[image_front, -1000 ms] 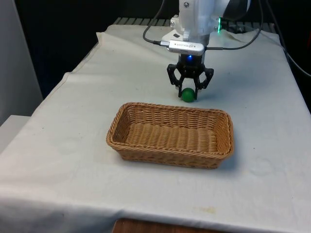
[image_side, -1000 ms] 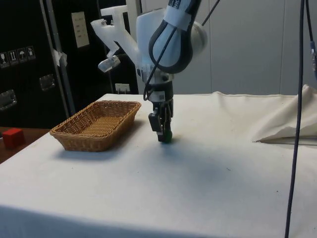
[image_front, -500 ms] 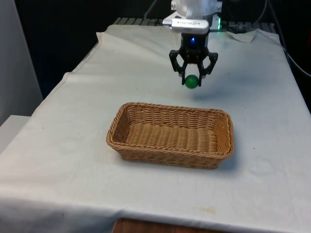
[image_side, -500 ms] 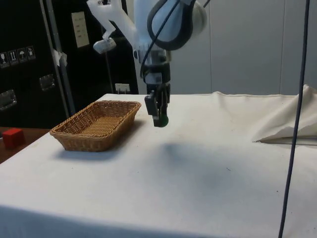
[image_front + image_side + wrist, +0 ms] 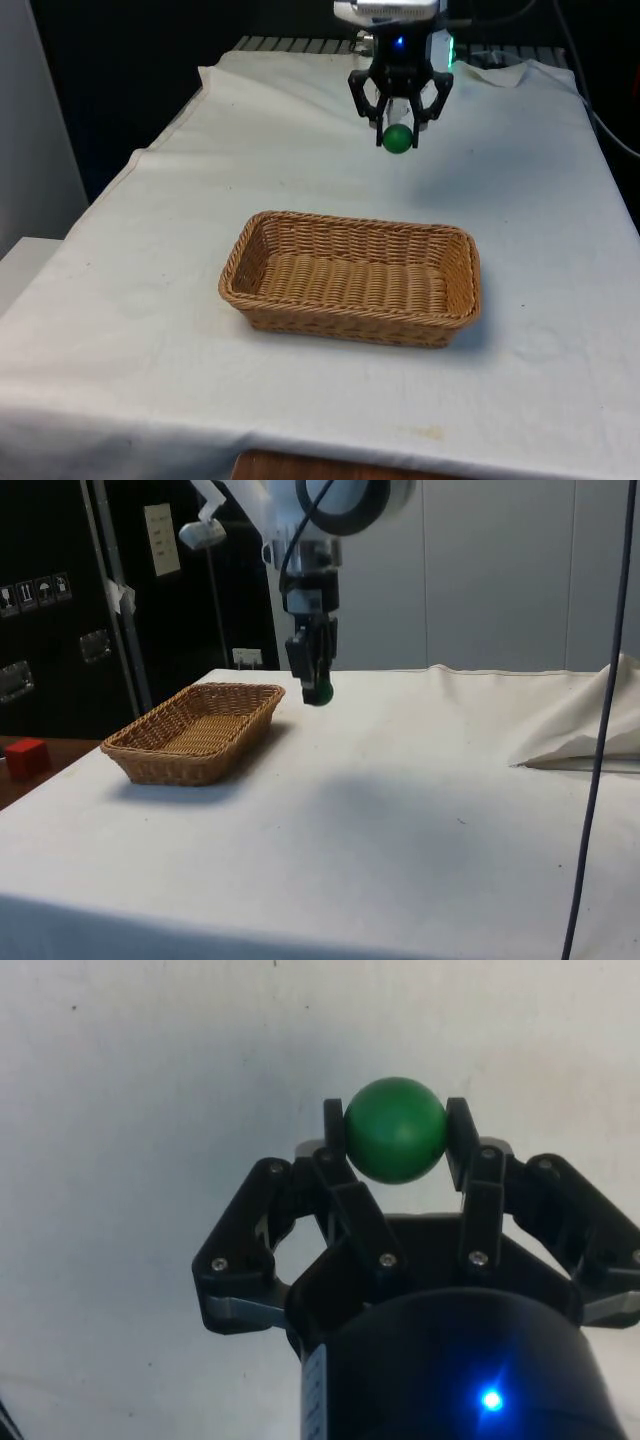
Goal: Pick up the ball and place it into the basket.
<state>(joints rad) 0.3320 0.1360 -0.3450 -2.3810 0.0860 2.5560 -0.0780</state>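
White cloth covers the table (image 5: 140, 300); wicker basket (image 5: 352, 278) sits mid-table. Gripper (image 5: 398, 135) hangs high above the cloth, beyond the basket's far rim, fingers (image 5: 333, 1135) clamped on either side of the green ball (image 5: 398, 139). Grip looks centred on the ball in the wrist view. Step in hand, as I read it: carry over the basket. Advice: keep height to clear the rim, stop over the basket's middle, lower before release so the ball doesn't bounce out.
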